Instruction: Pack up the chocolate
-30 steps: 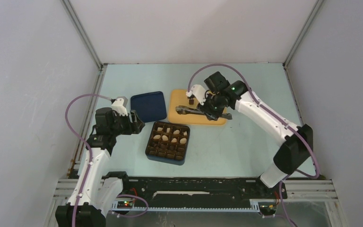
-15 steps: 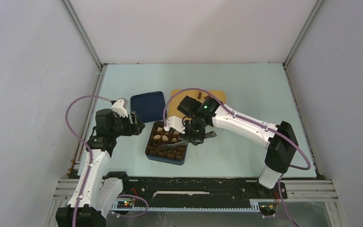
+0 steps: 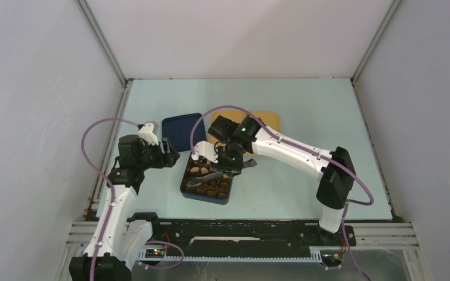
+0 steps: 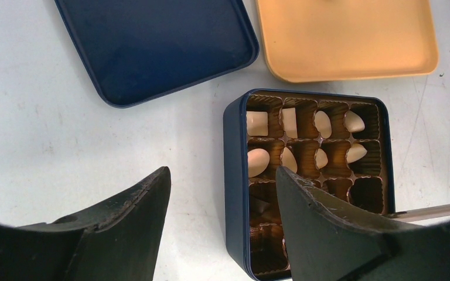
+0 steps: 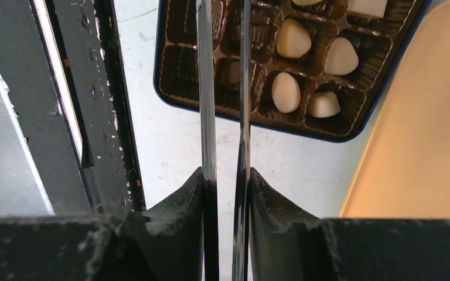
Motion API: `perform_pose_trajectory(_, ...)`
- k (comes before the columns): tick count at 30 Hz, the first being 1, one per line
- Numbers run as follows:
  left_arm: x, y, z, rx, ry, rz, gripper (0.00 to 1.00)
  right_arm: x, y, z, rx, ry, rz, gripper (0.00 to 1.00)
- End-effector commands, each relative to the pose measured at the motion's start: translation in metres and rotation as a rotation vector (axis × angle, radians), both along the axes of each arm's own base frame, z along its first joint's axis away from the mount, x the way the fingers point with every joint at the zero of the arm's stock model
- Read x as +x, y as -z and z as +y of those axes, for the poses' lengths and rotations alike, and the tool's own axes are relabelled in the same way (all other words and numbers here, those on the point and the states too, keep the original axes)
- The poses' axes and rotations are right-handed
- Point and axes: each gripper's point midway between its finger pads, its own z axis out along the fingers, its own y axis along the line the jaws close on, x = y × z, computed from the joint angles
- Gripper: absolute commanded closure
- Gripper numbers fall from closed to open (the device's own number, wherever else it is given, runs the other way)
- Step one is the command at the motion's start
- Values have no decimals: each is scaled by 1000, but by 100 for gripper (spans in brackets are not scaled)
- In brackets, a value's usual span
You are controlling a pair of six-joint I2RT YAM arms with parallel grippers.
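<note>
The dark blue square box with its brown gridded insert sits mid-table. Cream-white chocolate fills several far cells; these pieces also show in the left wrist view and the right wrist view. The near cells look dark, and I cannot tell what is in them. My right gripper is shut on metal tongs, whose blades reach over the box's near cells. The blades' tips are cut off, so I cannot tell whether they hold a piece. My left gripper is open and empty, with the box's left wall ahead between its fingers.
The box's dark blue lid lies upturned at the box's far left. A yellow tray lies behind the box, partly hidden by my right arm. The black rail runs along the table's near edge.
My right gripper has carried the tongs from over the yellow tray to over the box, then a little further left. The left arm has not moved.
</note>
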Motion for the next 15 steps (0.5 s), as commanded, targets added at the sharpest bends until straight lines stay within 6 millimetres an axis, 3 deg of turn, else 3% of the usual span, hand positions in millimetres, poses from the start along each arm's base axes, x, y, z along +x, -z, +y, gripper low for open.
perform_pose_trajectory(1,3,-6,1,-4,4,-41,30,2,-7,18,32,-24,7,73)
perform_pose_trajectory(8,2,-6,1,-5,4,-42,29,7,0,22,10,-15,-3,68)
perform_pose_trajectory(15,2,-6,0,-7,5,-41,29,7,-9,20,31,-10,-14,65)
